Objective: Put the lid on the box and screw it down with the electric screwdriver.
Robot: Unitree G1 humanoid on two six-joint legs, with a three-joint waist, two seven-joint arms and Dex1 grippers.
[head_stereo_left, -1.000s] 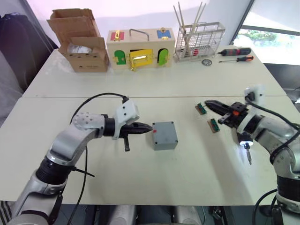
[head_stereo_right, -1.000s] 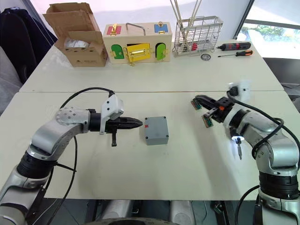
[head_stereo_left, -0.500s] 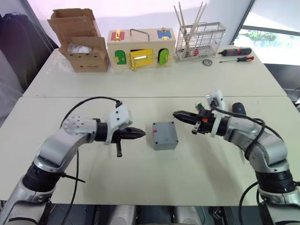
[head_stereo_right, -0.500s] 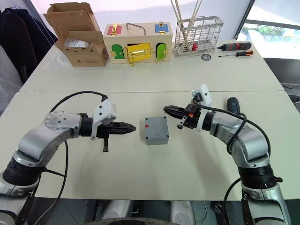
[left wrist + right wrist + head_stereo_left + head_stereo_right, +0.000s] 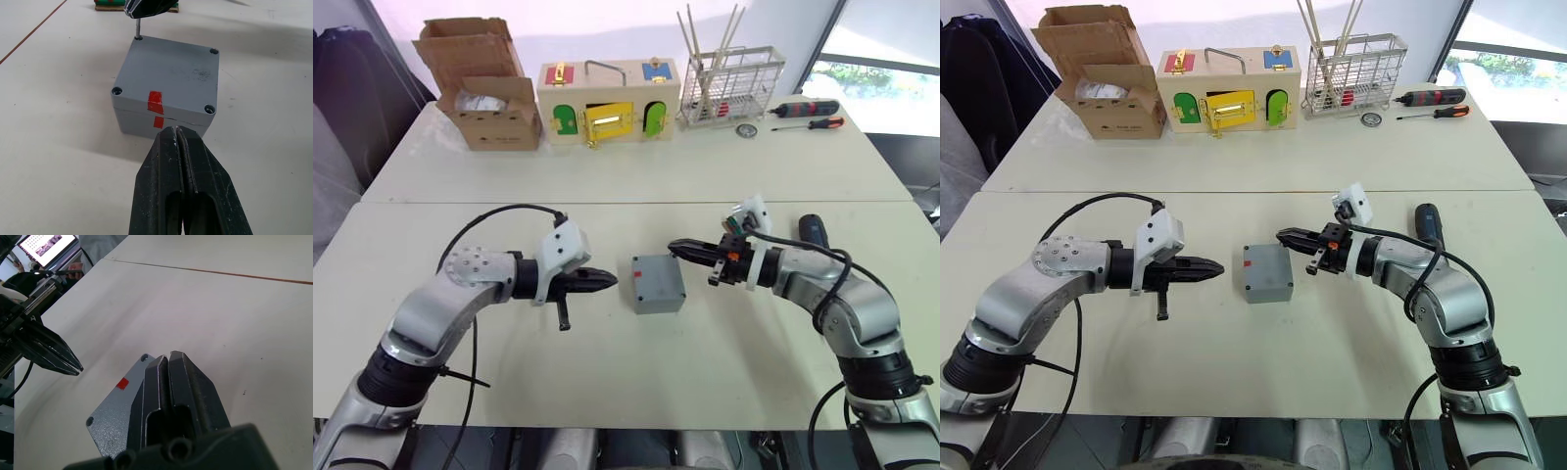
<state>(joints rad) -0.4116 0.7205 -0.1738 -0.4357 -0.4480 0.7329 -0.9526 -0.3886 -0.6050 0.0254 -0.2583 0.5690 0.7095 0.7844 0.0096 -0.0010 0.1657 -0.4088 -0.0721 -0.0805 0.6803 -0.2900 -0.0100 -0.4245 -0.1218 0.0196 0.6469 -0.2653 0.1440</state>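
Both arms reach inward, level over the surface (image 5: pixel 724 372). Left pincer (image 5: pixel 610 283) and right pincer (image 5: pixel 674 246), both closed and empty, flank the box (image 5: pixel 657 283).

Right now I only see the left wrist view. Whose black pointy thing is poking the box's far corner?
Observer: The right gripper, shut on nothing, reaching from the box's other side.
Operator: Where's the electric screwdriver?
Observer: The electric screwdriver lies on the table beside the right arm, held by nothing.
Operator: Am I touching the box?
Observer: No, the left gripper hovers shut, apart from its red-marked side.
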